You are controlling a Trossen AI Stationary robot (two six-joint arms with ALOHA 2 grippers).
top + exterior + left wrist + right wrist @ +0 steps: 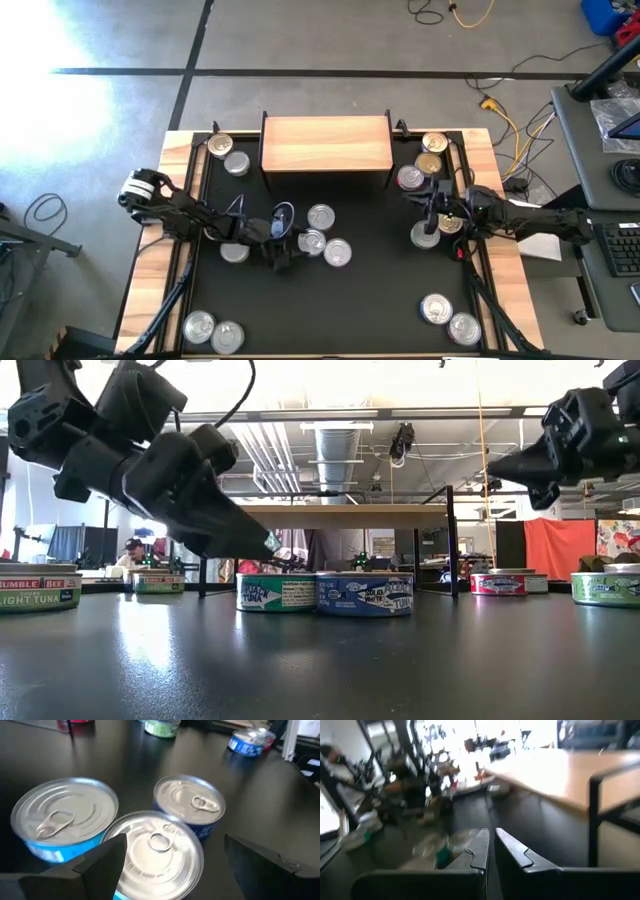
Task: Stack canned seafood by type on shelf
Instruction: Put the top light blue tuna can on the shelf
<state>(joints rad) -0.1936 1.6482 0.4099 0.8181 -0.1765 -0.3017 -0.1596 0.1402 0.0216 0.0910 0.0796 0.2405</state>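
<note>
Cans [321,217] clustered mid-table, shelf [326,143] bare. Your left gripper [170,865] spread wide over nearest silver lid [157,854], gripping nothing. Right gripper [491,845] fingers nearly together, empty, near shelf's right end.

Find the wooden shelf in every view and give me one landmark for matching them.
High view: shelf at top centre of the table.
Low view: thin board across the middle, behind the cans.
Left wrist view: not identifiable.
Right wrist view: board at upper right.
Shared landmark: its black legs.
</note>
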